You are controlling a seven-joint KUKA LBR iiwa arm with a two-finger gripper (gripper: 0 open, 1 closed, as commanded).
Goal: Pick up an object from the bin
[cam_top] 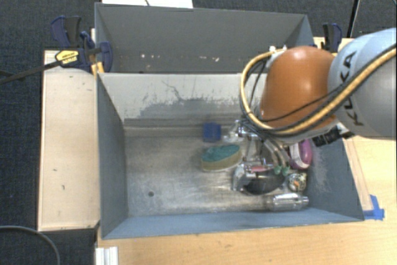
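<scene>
Gripper (pixel 249 172) low in the right front of the grey bin (pixel 155 195), over a dark flat object (pixel 259 185) just beside a teal-topped round disc (pixel 219 157). Whether it is open, or holds anything, cannot be told. A clear cylinder (pixel 287 200) and a purple item (pixel 304 154) lie near

matt scuffed grey metal bin (pixel 111 152), glossy orange cover (pixel 294 80), clear plastic bottle (pixel 286 200)

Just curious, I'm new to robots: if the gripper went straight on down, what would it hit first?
Probably the dark rounded thing directly under the gripper, front right in the bin; depth is unclear, so it may already touch.
</scene>
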